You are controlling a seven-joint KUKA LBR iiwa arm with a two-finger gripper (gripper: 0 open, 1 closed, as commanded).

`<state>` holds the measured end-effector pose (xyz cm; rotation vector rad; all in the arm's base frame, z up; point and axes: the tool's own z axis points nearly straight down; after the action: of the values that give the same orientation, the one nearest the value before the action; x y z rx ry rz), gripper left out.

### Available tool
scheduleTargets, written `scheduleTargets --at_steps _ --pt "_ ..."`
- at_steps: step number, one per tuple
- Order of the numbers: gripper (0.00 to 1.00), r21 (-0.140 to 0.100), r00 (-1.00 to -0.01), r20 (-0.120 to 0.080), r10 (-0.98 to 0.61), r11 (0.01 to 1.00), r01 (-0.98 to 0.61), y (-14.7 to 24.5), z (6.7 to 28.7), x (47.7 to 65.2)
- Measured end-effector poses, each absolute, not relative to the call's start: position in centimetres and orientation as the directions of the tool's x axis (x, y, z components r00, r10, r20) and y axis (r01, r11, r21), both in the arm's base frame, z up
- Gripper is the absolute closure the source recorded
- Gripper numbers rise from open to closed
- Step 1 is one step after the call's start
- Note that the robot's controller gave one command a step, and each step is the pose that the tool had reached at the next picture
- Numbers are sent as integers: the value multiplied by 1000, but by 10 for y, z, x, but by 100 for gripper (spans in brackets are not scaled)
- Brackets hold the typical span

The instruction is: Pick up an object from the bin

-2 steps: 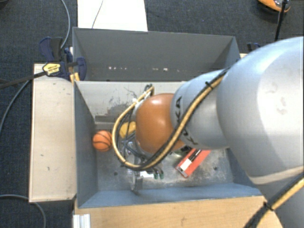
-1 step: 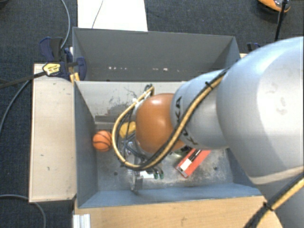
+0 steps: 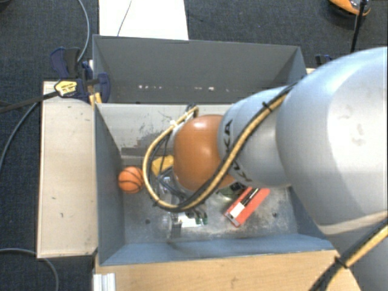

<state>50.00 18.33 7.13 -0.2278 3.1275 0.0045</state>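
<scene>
My gripper (image 3: 182, 222) sits low by the bin's (image 3: 109, 193) near wall, its state I cannot tell, and the small orange basketball (image 3: 130, 179) to its left, beside the left wall, looks light and roll-prone, so I would pinch across its middle.
</scene>
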Motion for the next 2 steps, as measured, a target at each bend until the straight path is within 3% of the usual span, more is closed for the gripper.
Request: scheduleTargets --at_steps 1,2 --pt "0 3 -1000 -7 1 1000 1 193 80 546" --pt "0 4 -998 -13 -62 998 -62 193 77 567"
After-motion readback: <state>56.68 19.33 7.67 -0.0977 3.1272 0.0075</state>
